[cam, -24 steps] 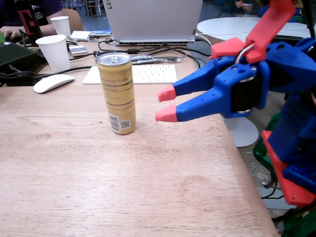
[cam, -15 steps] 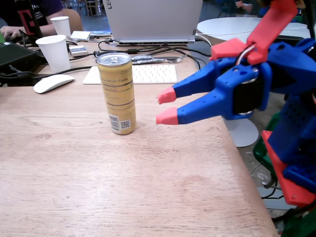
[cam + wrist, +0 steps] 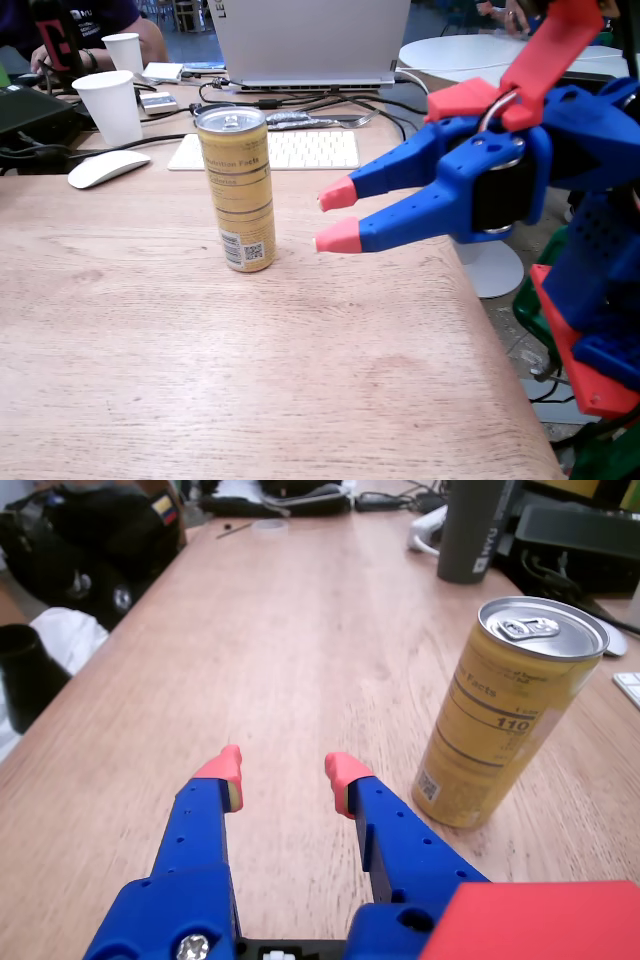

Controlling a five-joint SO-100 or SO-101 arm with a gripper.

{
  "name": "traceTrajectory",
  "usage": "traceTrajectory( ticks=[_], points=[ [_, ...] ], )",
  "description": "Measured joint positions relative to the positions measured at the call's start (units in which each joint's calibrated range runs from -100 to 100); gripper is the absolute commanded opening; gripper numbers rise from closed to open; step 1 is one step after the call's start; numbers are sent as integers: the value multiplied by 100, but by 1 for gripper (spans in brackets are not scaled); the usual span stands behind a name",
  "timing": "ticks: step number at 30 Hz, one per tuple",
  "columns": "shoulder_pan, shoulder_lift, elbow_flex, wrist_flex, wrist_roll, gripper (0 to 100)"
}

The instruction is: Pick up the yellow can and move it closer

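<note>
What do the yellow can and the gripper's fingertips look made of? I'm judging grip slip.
Yellow can: apparently thin metal, with a glossy printed golden wall and a bare silvery top with pull tab. Gripper: open; fingertips look like matte pinkish-red plastic or rubber, undeterminable, on blue plastic fingers.

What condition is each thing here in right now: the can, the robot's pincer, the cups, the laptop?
yellow can: upright on the table, unopened, pull tab flat, nothing touching it.
gripper: jaws open, empty, beside the can, off the table.
paper cups: both upright; contents cannot be seen.
laptop: lid open, back toward the fixed view.
mouse: lying flat, untouched.
</note>
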Motion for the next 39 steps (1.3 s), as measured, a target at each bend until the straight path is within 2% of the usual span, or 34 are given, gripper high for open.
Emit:
traceTrajectory(
  ticks=[6,11,14,20,22,30,39],
  points=[
    [244,104,0,0,-5,19],
    [460,1591,-216,-133,-54,19],
    [479,2214,-261,-1408,-63,19],
    [2593,4635,-261,-4017,-63,19],
    [2705,4929,-261,-4629,-39,19],
    [2762,6139,-243,-6054,-15,19],
    [2781,6148,-153,-6104,-15,18]
  ],
)
